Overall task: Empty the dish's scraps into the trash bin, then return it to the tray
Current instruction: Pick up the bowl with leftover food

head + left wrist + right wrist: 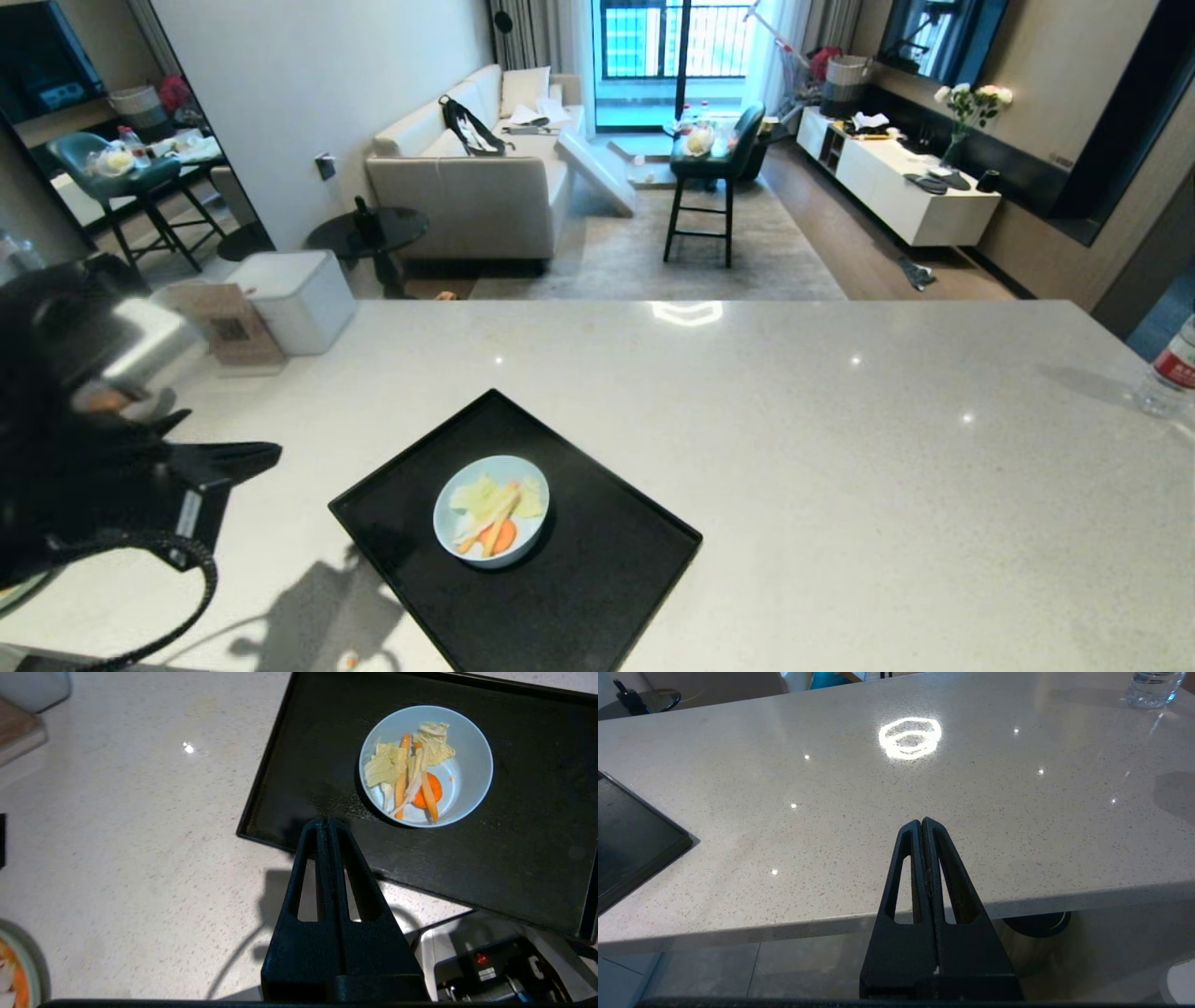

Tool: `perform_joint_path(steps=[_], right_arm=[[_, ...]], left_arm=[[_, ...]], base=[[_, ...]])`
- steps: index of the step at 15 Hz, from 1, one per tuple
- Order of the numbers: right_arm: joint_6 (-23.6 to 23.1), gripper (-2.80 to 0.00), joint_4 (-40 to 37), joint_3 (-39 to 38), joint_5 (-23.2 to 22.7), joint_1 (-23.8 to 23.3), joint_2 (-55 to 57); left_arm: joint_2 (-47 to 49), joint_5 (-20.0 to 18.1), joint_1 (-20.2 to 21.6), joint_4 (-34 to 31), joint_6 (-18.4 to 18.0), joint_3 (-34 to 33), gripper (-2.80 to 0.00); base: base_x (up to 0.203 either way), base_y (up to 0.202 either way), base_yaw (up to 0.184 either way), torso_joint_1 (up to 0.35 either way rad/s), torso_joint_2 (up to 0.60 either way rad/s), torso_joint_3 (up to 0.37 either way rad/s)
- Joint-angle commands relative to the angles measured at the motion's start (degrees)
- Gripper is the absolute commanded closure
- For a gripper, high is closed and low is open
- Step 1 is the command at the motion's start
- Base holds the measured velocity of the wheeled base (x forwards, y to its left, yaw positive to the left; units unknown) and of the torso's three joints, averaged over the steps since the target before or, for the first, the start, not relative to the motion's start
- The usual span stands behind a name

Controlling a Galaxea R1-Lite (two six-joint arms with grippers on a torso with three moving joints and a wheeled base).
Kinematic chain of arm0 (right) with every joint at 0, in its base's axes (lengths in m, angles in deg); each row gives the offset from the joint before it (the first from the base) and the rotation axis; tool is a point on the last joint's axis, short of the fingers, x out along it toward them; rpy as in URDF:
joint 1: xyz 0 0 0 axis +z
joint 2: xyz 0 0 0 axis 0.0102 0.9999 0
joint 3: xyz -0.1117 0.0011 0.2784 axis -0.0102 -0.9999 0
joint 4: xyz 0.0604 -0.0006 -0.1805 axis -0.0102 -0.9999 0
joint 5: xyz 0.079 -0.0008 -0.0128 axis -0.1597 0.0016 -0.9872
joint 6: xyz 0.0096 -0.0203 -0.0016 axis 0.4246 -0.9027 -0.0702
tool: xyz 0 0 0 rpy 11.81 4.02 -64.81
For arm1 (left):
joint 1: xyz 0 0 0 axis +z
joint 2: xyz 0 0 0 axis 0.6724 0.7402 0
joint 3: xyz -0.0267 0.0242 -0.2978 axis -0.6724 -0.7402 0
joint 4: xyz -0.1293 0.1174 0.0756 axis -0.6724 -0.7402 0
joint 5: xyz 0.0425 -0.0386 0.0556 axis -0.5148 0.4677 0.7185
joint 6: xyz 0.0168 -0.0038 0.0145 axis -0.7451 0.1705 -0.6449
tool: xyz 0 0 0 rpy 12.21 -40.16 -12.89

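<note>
Your left gripper (327, 823) hangs clenched and empty just beside the tray (514, 882), where the bowl (467, 746) sits full of scraps (406, 770), so open before reaching

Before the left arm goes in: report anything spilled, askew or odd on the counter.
One small orange scrap lies loose on the countertop, near its front edge, outside the tray. The dish sits upright on the tray, scraps inside.

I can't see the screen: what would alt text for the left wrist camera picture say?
A small pale blue dish of vegetable scraps sits on a black tray on a speckled white counter. The left gripper, fingers shut and empty, points at the tray's near edge.
</note>
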State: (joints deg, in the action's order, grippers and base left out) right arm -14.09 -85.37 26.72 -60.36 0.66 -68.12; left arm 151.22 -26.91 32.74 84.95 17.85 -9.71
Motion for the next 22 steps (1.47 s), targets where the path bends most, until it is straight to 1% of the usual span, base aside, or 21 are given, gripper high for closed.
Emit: perform_joint_path(steps=[1, 3, 6, 8, 13, 17, 18, 20, 22], right_arm=[[0.1, 0.00, 0.0, 0.0, 0.0, 0.0, 0.0], [0.1, 0.00, 0.0, 0.0, 0.0, 0.0, 0.0], [0.0, 0.00, 0.0, 0.0, 0.0, 0.0, 0.0], [0.0, 0.00, 0.0, 0.0, 0.0, 0.0, 0.0], [0.0, 0.00, 0.0, 0.0, 0.0, 0.0, 0.0], [0.1, 0.00, 0.0, 0.0, 0.0, 0.0, 0.0], [0.0, 0.00, 0.0, 0.0, 0.0, 0.0, 0.0], [0.1, 0.00, 0.0, 0.0, 0.0, 0.0, 0.0], [0.1, 0.00, 0.0, 0.0, 0.0, 0.0, 0.0]], left_arm=[[7.9, 0.2, -2.2, 1.6, 0.6, 0.5, -2.80], [11.0, 0.4, -3.6, 3.1, 2.5, 0.8, -2.80], [15.6, 0.8, -6.4, 3.5, 8.4, 2.0, -2.80], [19.2, 0.9, -7.5, 4.1, 10.4, 2.5, -2.80], [28.1, 1.0, -7.0, 8.9, 12.6, 3.0, -2.80], [32.9, 1.0, -4.3, 11.1, 12.9, 3.1, -2.80], [33.6, 1.7, -3.5, 11.1, 12.8, 3.1, -2.80], [34.6, 4.3, -2.9, 11.1, 12.7, 3.0, -2.80], [34.7, 5.0, -2.4, 11.1, 12.8, 3.0, -2.80]], base=[[0.000, 0.000, 0.000, 0.000, 0.00, 0.000], [0.000, 0.000, 0.000, 0.000, 0.00, 0.000], [0.000, 0.000, 0.000, 0.000, 0.00, 0.000], [0.000, 0.000, 0.000, 0.000, 0.00, 0.000], [0.000, 0.000, 0.000, 0.000, 0.00, 0.000], [0.000, 0.000, 0.000, 0.000, 0.00, 0.000], [0.000, 0.000, 0.000, 0.000, 0.00, 0.000], [0.000, 0.000, 0.000, 0.000, 0.00, 0.000], [0.000, 0.000, 0.000, 0.000, 0.00, 0.000]])
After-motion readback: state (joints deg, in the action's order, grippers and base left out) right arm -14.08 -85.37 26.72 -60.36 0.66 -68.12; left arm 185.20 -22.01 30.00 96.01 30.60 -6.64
